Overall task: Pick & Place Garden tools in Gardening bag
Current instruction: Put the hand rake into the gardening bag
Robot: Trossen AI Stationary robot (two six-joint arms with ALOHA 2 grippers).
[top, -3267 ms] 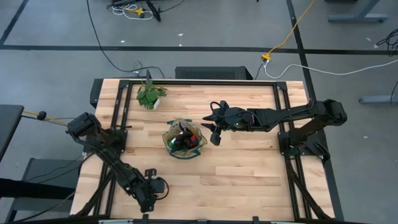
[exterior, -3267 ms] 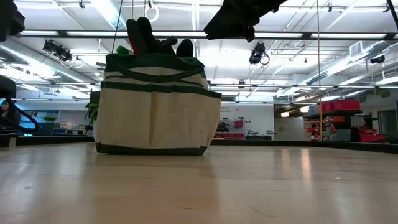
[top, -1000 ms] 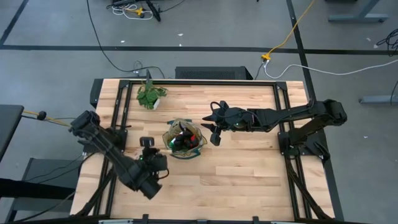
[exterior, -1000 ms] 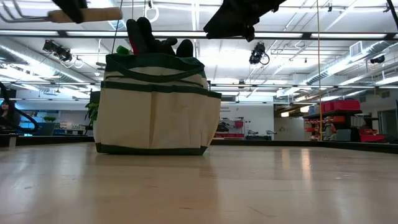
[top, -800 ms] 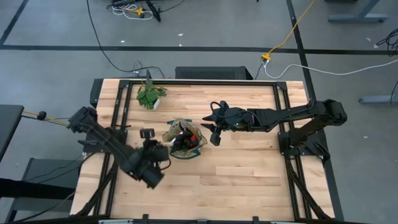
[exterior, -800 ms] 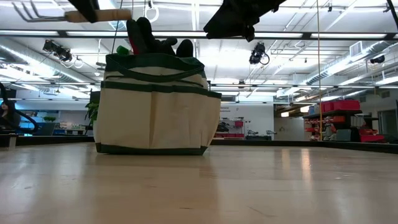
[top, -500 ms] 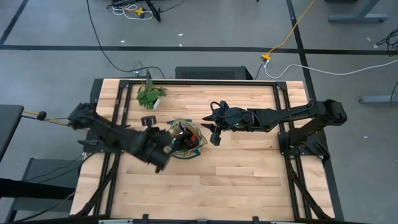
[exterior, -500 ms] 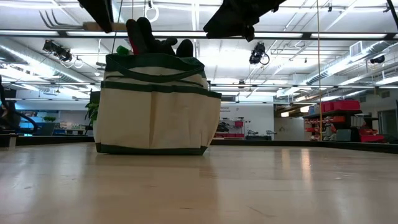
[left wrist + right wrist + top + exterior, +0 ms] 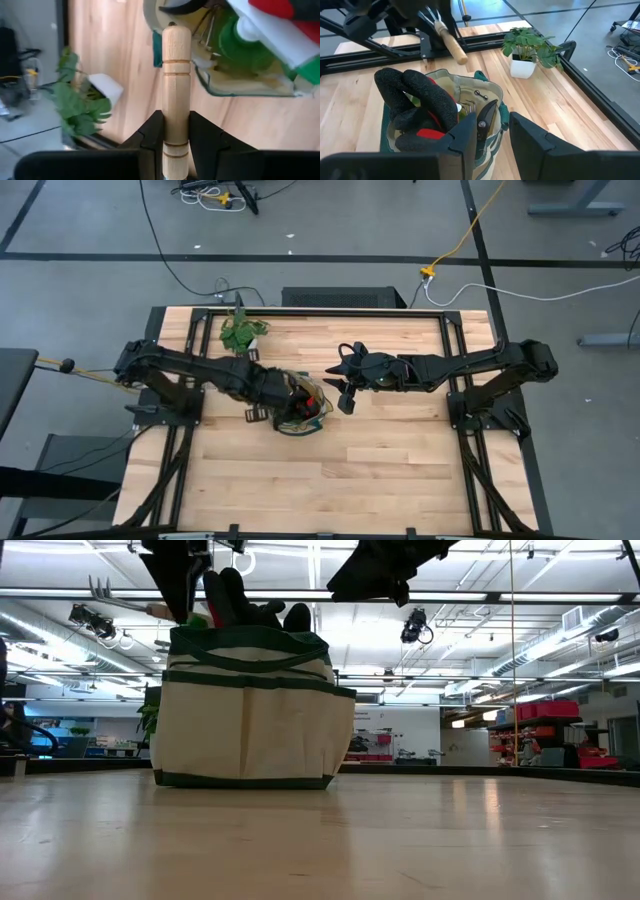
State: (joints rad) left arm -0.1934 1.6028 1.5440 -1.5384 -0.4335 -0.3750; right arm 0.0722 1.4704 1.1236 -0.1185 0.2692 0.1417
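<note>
The gardening bag point(image 9: 298, 402), beige canvas with green trim, stands mid-table. Black-and-red gloves point(image 9: 417, 100), a green spray bottle point(image 9: 260, 35) and dark shears point(image 9: 485, 117) stick out of it. My left gripper point(image 9: 262, 392) hovers at the bag's left rim, shut on a wooden-handled hand fork point(image 9: 442, 32). In the low view the fork's tines point(image 9: 100, 588) point away from the bag point(image 9: 250, 710). My right gripper point(image 9: 345, 395) hangs open in the air just right of the bag, holding nothing. My left gripper pinches the fork's wooden handle point(image 9: 176, 145) between its two fingers point(image 9: 150, 140), toward the tine end. The fingers slant down from above and lie across the handle. The fork is lifted clear and nearly level, its free handle end point(image 9: 177, 35) at the bag's rim point(image 9: 240, 85).
A small leafy plant in a white pot point(image 9: 240, 332) stands at the far left of the table. Black frame rails point(image 9: 190, 360) run along both sides. Bare wood point(image 9: 380, 470) lies in front of the bag.
My left gripper has swung from the table's near left toward the far edge and the bag, turning as it went, after taking hold of the fork. The fork has travelled with it, clear of the table, up to the bag's left rim.
</note>
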